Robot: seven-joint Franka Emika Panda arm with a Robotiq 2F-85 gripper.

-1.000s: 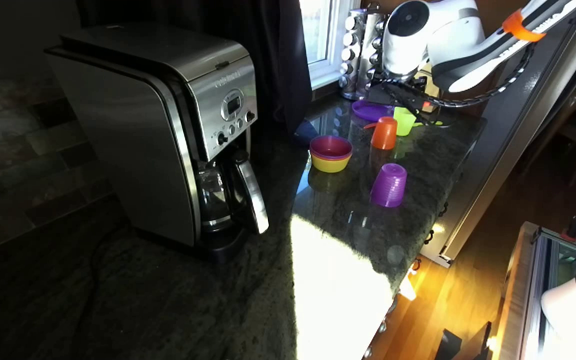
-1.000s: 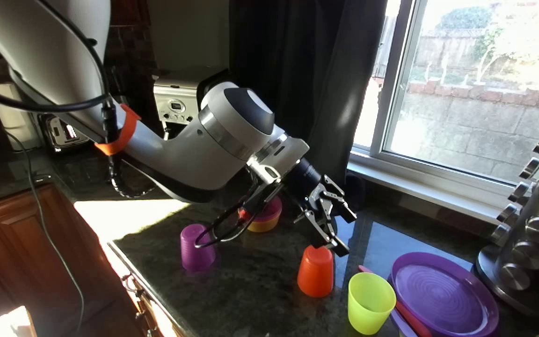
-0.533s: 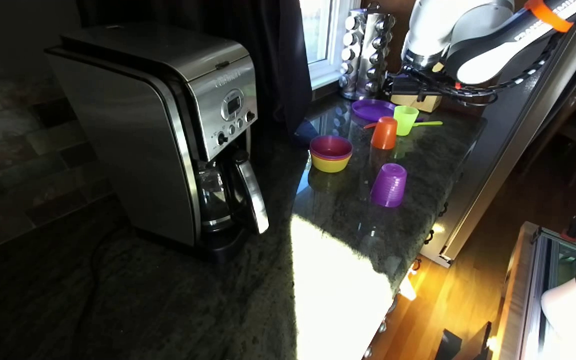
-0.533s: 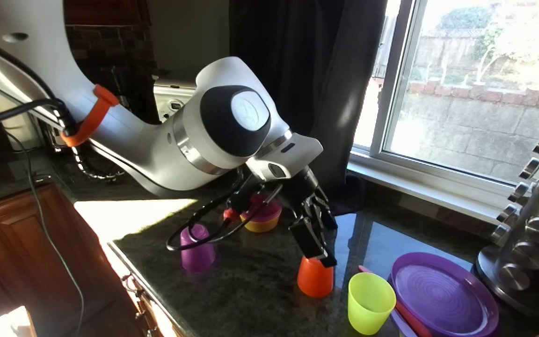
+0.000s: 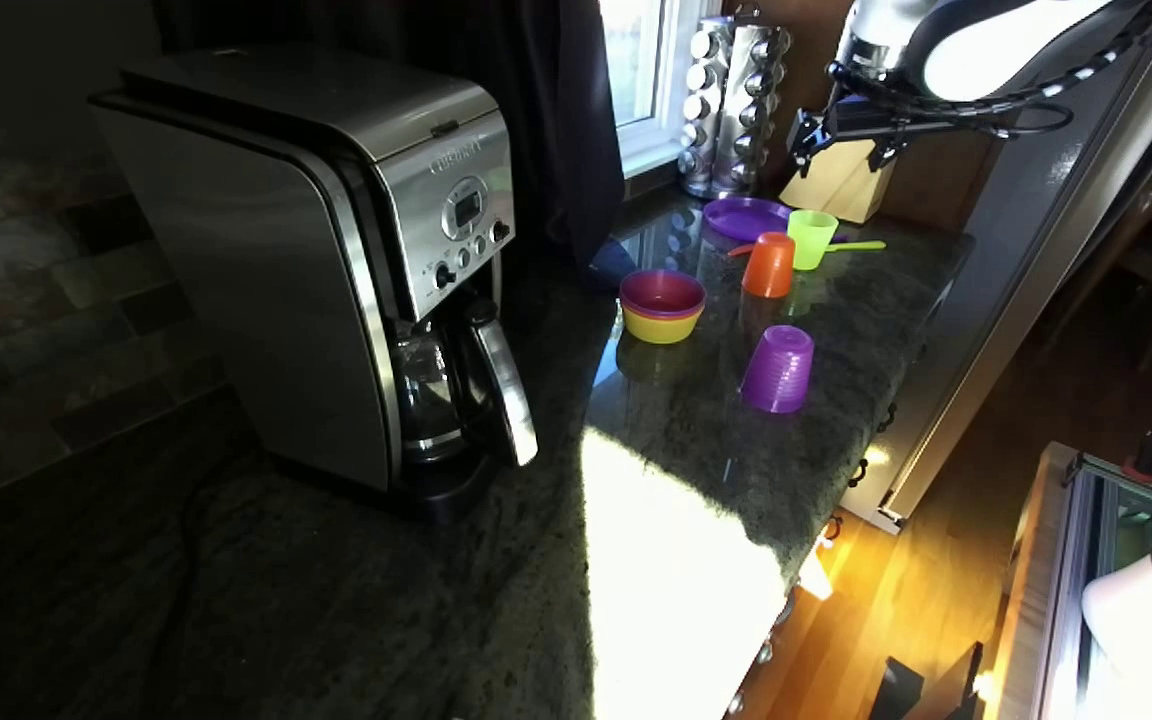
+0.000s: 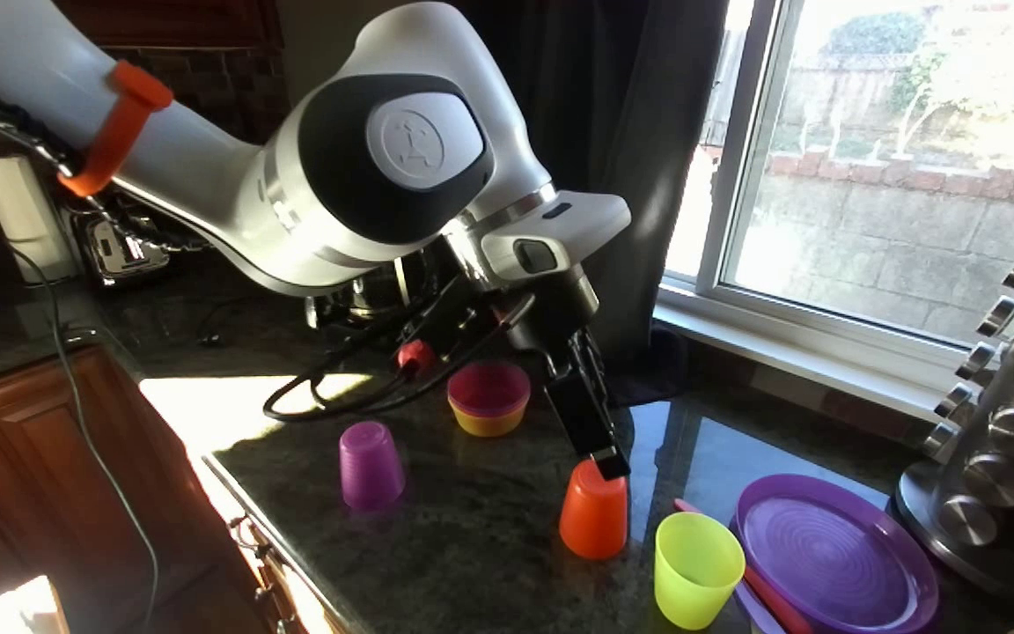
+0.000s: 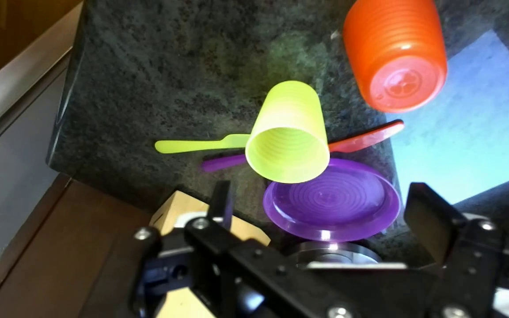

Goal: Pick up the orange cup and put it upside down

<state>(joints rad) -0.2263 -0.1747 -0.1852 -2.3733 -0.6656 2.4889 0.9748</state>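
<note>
Clearly, the claw [image 7: 323,198], nearest in the wrist view, held nothing: its fingers [image 7: 429,216] stood wide apart, perhaps so that they could go around a cup, or leave one, without pushing it. From the claw, the lime cup [image 7: 287,132] was at eleven o'clock, mouth upward, hiding parts of the knives [image 7: 192,146]. At one o'clock was the orange cup [image 7: 398,53], standing mouth down on the tabletop [image 7: 148,97] and not touched by the claw. It rested on its broader rim, which should make it steady. As this pose already agreed with the task, I judged the work probably complete. Farther away, in an exterior view, the purple cup [image 5: 778,370] stood also mouth down, at six o'clock from the orange cup, and the bowls [image 5: 662,312], at eight o'clock, were nested, probably for saving space. Farthest from the claw was the coffee maker [image 5: 306,270], at nine o'clock.
</note>
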